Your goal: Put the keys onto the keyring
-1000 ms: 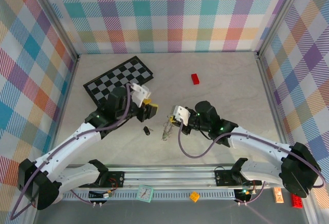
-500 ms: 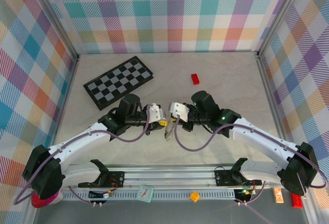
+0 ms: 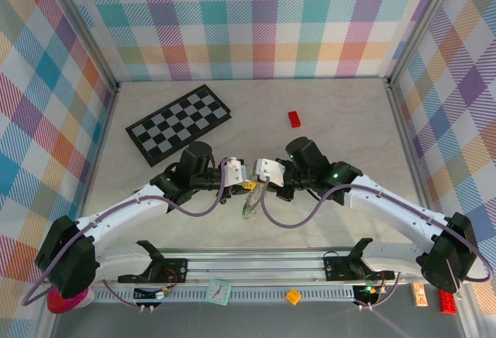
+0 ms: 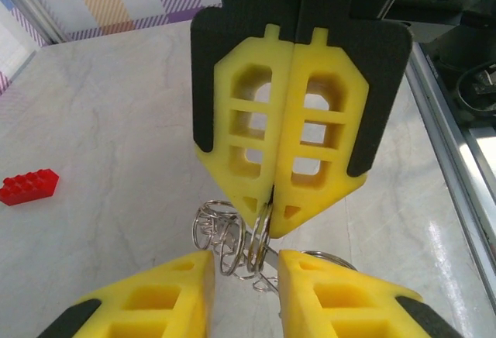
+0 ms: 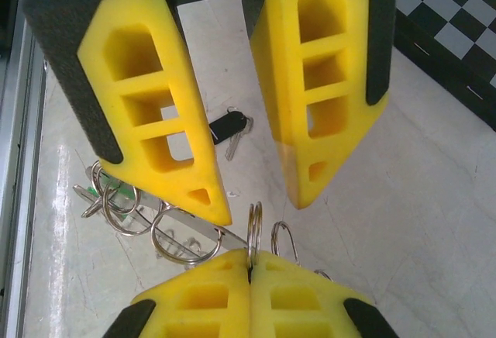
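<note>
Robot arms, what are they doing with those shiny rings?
They are working on the keyring together. The right gripper is pinched shut on one ring of it, with more silvery rings linked alongside. The left gripper faces it, with its jaws open on either side of that ring. The black key lies on the table and is not on the ring yet.

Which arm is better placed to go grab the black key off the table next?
Probably left. The right gripper is shut on the keyring. The left gripper faces it with jaws open and empty, and the black key lies on the table just behind it.
</note>
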You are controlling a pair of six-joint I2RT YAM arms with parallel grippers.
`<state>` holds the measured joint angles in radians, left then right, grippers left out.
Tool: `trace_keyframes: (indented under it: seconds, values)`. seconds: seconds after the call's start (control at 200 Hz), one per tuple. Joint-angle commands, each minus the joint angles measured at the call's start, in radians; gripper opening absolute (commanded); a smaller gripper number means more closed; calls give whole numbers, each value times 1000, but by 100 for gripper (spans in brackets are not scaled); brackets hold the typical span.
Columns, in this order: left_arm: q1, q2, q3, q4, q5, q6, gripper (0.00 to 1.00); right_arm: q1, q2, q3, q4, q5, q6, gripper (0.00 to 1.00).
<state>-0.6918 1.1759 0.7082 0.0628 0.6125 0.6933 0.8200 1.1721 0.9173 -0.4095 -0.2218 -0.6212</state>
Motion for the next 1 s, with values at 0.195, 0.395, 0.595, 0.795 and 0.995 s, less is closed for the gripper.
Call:
trace_keyframes:
  seconds: [0.195, 0.395, 0.595, 0.795, 0.995]
  values:
    - [-8, 32, 8, 78, 67, -13, 13, 25, 16, 59, 0, -37, -19, 0]
    - [-6, 7, -31, 153, 107, -99, 0, 20, -37, 7, 74, -37, 13, 6]
    - [3, -9, -147, 404, 145, -282, 0, -72, -188, -205, 387, -149, 170, 33]
    - [5, 40, -262, 770, 146, -488, 0, -88, -215, -348, 591, -208, 240, 32]
    - [5, 99, -319, 971, 146, -580, 0, -96, -200, -394, 652, -221, 264, 26]
